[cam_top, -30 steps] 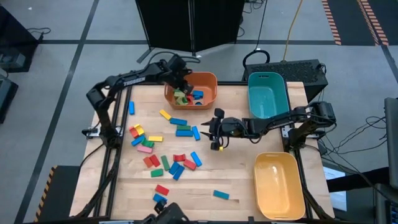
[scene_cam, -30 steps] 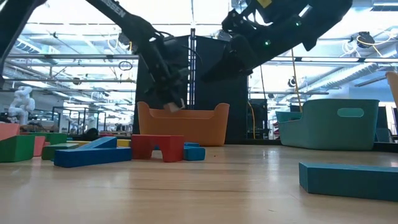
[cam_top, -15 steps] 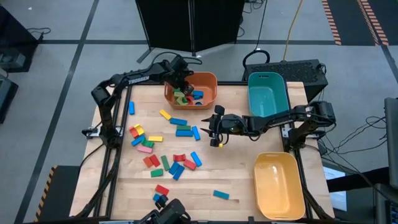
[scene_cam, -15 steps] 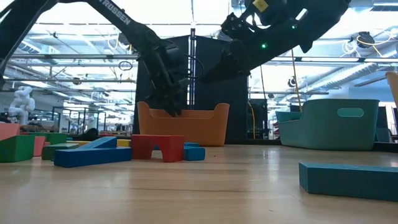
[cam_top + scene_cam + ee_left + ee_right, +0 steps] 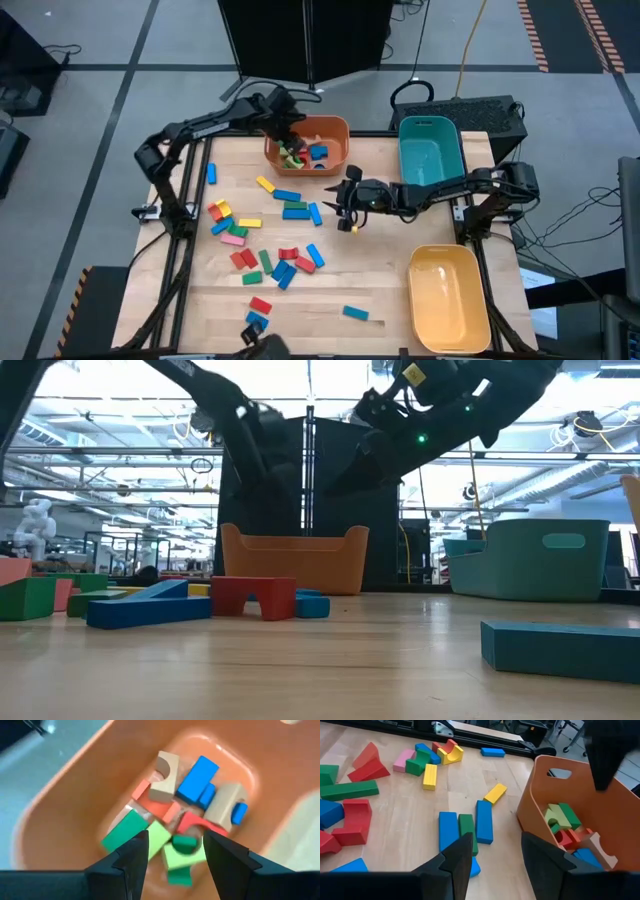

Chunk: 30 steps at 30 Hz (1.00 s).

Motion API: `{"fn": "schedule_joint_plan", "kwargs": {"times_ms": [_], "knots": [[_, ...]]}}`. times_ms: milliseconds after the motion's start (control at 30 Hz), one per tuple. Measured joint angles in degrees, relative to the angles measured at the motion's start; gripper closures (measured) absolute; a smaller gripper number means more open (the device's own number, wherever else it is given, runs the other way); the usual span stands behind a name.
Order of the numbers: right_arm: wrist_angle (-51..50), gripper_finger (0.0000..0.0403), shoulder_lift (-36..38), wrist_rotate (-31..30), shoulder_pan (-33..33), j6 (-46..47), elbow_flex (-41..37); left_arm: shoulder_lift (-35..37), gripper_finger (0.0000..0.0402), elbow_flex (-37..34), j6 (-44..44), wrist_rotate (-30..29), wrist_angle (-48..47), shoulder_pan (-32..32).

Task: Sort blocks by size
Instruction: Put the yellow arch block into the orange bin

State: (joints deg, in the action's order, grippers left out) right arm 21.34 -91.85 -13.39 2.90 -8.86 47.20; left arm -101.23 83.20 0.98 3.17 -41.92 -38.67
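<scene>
Many coloured blocks [image 5: 268, 262] lie spread over the wooden table's left half. More blocks [image 5: 200, 777] are heaped in the orange bin [image 5: 338, 152] at the far edge. My left gripper [image 5: 175, 845] hangs open above that heap, over the bin's left part [image 5: 285, 135], with nothing between its fingers. My right gripper [image 5: 345, 208] hovers open over the table's middle, just right of a blue, green and blue row of blocks [image 5: 465, 827]. It holds nothing [image 5: 495, 847].
A teal bin [image 5: 402, 160] stands at the far right and a yellow bin [image 5: 414, 295] at the near right. Single blocks lie by the left edge [image 5: 211, 173] and near the front edge [image 5: 355, 313]. Bare wood lies between the blocks and the right-hand bins.
My left gripper has dipped into the orange bin and then risen above its rim. The pale piece that showed at its tips a second ago is no longer there.
</scene>
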Motion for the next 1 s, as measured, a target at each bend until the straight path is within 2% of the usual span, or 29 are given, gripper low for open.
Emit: {"fn": "schedule_joint_plan", "kwargs": {"times_ms": [267,400,700,1000], "knots": [[-0.1,0.0245,0.0,0.0,0.3,0.1,0.0,11.3,0.0211,0.0,-1.9,-6.0,-12.2,6.7],[-0.5,0.0245,0.0,0.0,0.3,0.2,0.0,17.2,0.0210,-2.3,-1.2,-8.5,-14.7,11.7],[-0.1,0.0245,0.0,0.0,0.3,0.2,0.0,29.2,0.0210,-11.2,9.5,-12.2,-14.8,19.4],[0.2,0.0245,0.0,0.0,0.3,0.2,0.0,33.7,0.0210,-18.5,24.4,-12.8,-18.5,25.5]]}}
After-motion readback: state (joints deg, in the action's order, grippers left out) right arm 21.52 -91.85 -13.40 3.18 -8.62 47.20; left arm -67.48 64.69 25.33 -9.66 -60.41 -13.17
